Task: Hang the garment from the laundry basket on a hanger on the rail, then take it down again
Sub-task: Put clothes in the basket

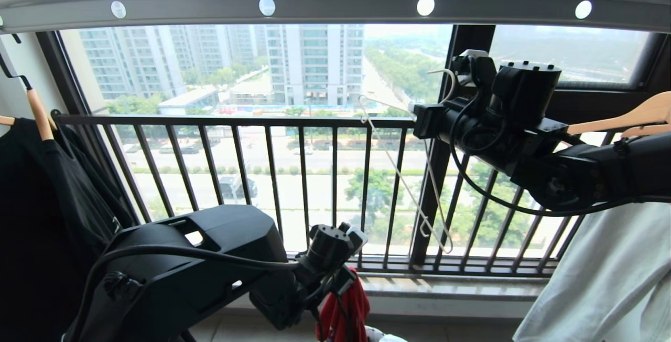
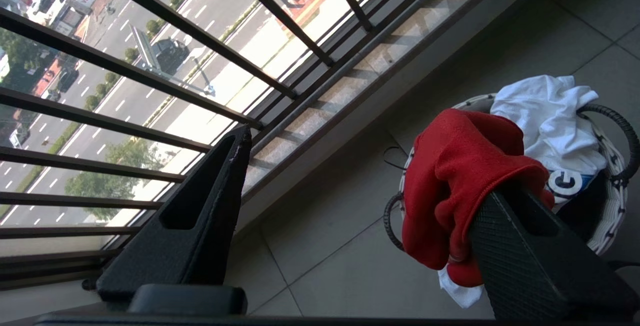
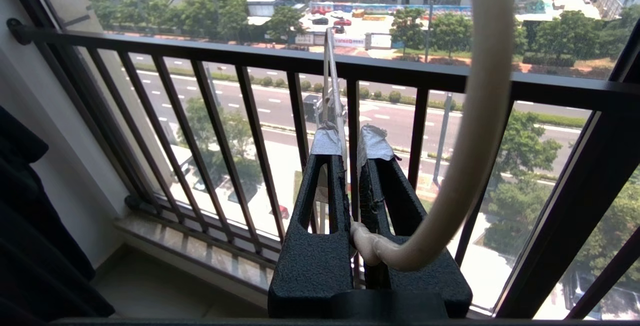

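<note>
My left gripper (image 2: 370, 166) hangs low over the floor with its jaws wide apart. The red garment (image 2: 450, 181) is draped over one finger (image 2: 530, 261) and slumps onto the laundry basket (image 2: 617, 201) beneath it. In the head view the garment (image 1: 346, 310) shows as a red bunch under the left gripper (image 1: 341, 279). My right gripper (image 3: 350, 136) is raised in front of the window, shut on the off-white wire hanger (image 3: 480, 116) at the base of its hook. The hanger (image 1: 403, 174) dangles below the grey rail (image 1: 335, 1) without touching it.
A crumpled white shirt (image 2: 545, 111) lies in the basket. A black T-shirt (image 1: 42, 200) hangs on a wooden hanger at the left. At the right are a pale garment (image 1: 603, 279) and another wooden hanger (image 1: 629, 116). The dark window railing (image 1: 262, 121) stands close ahead.
</note>
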Motion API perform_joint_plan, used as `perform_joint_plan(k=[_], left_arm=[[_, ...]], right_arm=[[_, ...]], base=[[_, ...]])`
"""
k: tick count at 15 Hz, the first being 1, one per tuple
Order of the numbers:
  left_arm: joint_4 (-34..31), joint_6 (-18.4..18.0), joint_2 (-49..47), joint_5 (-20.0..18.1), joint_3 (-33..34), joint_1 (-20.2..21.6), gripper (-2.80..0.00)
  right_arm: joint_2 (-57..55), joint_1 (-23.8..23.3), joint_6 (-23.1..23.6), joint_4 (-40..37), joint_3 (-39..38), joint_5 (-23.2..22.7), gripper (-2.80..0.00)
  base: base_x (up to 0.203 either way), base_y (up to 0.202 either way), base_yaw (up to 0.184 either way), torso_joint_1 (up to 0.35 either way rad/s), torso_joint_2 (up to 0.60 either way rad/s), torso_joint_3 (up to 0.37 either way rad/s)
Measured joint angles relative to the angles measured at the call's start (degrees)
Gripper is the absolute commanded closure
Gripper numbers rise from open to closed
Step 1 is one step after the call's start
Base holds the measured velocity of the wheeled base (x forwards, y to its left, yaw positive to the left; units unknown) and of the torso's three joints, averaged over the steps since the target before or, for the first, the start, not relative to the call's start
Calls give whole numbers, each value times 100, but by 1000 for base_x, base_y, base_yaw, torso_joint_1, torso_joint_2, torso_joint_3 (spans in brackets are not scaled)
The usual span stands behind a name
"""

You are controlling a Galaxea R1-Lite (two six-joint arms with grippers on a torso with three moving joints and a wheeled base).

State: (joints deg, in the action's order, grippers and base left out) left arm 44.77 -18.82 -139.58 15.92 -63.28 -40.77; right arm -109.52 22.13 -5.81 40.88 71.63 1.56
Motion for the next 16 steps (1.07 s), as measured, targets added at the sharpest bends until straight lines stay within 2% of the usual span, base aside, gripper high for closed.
perform_joint_plan(k=[6,13,16], left_arm=[[-1387,349,17,-38,-545,122,-280],[-3866,1604,35,-55,-1785,129,-280],[-4624,2143,20,-225,-2287,122,-280]], right_arm=[[3,0,31,0,0,0,0],[1,0,38,0,-5,0,0],[1,0,38,0,-2,1,0]], base=[[0,0,0,0,0,0],[0,0,0,0,0,0],[0,0,0,0,0,0]])
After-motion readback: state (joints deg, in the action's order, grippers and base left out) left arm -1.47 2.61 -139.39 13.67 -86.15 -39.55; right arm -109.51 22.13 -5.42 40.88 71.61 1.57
